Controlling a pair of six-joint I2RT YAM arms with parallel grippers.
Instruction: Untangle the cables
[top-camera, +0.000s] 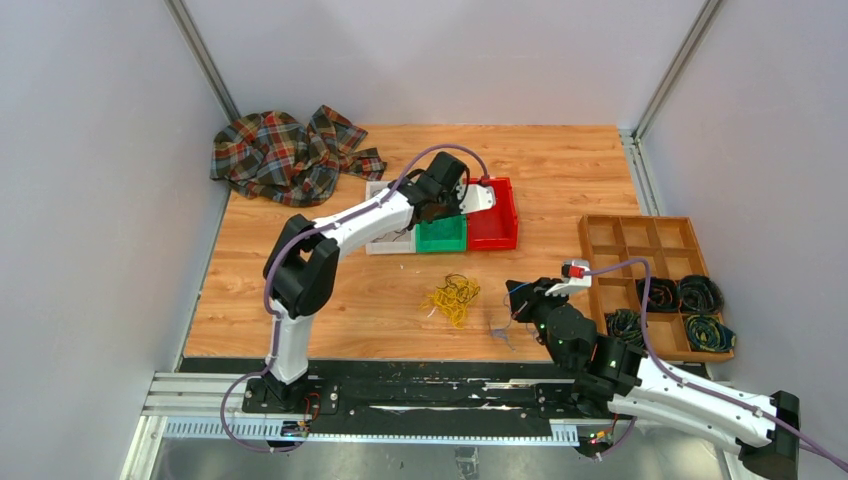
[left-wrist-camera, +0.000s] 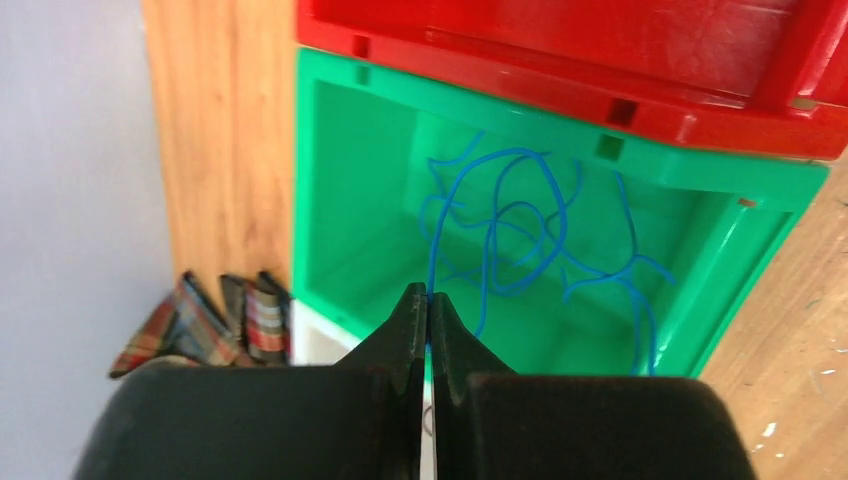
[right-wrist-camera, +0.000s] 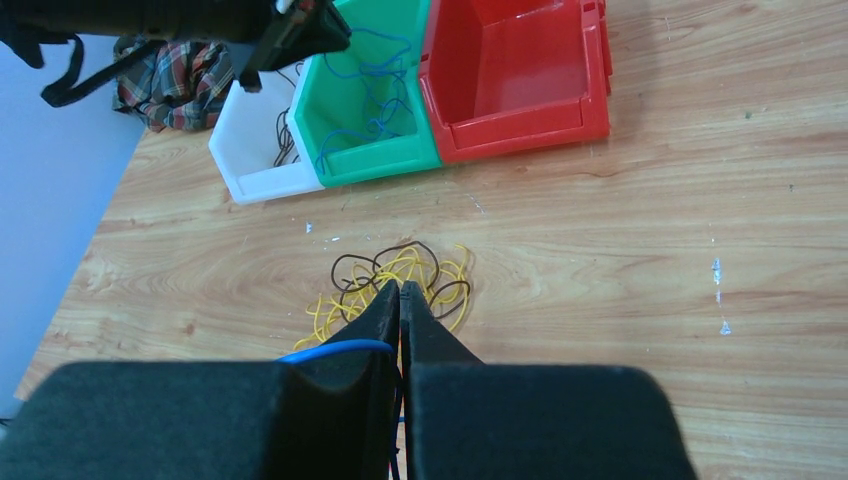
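Observation:
A tangle of yellow and dark cables (top-camera: 452, 297) lies on the table in front of the bins, and shows in the right wrist view as the tangle (right-wrist-camera: 440, 270) just beyond my right gripper. My left gripper (left-wrist-camera: 428, 292) is shut on a thin blue cable (left-wrist-camera: 510, 230) that loops down into the green bin (left-wrist-camera: 330, 180). In the top view the left gripper (top-camera: 447, 205) hangs over that bin. My right gripper (right-wrist-camera: 400, 288) is shut on another blue cable (right-wrist-camera: 330, 349), which curls over its left finger. The right gripper (top-camera: 520, 297) sits right of the tangle.
A white bin (top-camera: 385, 245), the green bin (top-camera: 441, 237) and a red bin (top-camera: 495, 225) stand side by side. A wooden compartment tray (top-camera: 650, 235) at the right holds dark coils. A plaid cloth (top-camera: 285, 155) lies back left. Loose thin wires (top-camera: 500, 330) lie near the right arm.

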